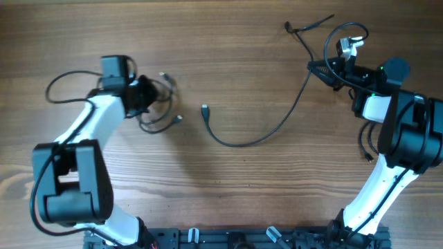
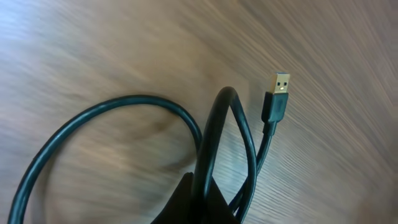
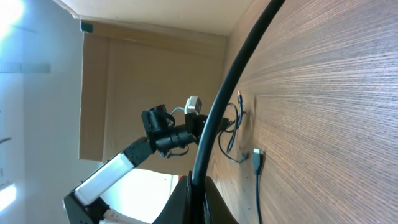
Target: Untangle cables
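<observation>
A small knotted bundle of thin black cables [image 1: 160, 114] lies left of the table's middle. My left gripper [image 1: 154, 93] is shut on a loop of it. In the left wrist view the jaws [image 2: 202, 193] pinch a black cable loop [image 2: 214, 124], and a USB plug [image 2: 278, 99] lies on the wood beside it. A long separate cable [image 1: 277, 124] curves from a plug end [image 1: 205, 109] up to the far right. My right gripper [image 1: 315, 69] is shut on it. The right wrist view shows the jaws [image 3: 196, 193] holding this cable [image 3: 230, 81], with its plug [image 3: 257, 157] and the bundle [image 3: 233, 134] beyond.
A thick black wire [image 1: 62, 79] loops off the left arm at the far left, and another wire [image 1: 346, 31] loops above the right wrist. The arm bases stand at the front edge [image 1: 228, 238]. The table is bare wood [image 1: 228, 187].
</observation>
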Tool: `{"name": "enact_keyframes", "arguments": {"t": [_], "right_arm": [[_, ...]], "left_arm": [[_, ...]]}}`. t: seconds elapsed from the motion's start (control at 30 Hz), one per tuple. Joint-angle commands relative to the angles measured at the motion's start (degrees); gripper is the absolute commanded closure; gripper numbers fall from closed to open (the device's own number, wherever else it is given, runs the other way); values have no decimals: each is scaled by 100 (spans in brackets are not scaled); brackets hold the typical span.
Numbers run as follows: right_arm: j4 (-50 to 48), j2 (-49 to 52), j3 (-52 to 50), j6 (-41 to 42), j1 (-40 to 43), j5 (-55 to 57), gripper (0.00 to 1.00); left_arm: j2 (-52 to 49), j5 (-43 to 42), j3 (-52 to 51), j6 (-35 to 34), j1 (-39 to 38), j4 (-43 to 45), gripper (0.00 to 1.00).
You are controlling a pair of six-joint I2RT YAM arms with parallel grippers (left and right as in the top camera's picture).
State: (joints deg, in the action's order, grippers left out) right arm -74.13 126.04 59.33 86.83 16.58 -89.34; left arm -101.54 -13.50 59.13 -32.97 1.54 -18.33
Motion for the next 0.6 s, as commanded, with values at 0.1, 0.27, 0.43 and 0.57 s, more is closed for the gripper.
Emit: {"name": "enact_keyframes", "arguments": {"t": [0.1, 0.27, 0.43, 0.57], "right_arm": [[7, 13, -22, -452, -13, -9, 96], [4, 13, -20, -444, -13, 15, 90], [4, 13, -20, -459, -13, 66, 72], [42, 13, -22, -778, -94, 177, 62]], "left_arm": [[-90, 9, -42, -44, -249, 278, 88], [293, 2, 201, 271, 48, 280, 43], [990, 2, 413, 267, 337, 107, 1], [1200, 2, 413, 267, 372, -57, 0]]}}
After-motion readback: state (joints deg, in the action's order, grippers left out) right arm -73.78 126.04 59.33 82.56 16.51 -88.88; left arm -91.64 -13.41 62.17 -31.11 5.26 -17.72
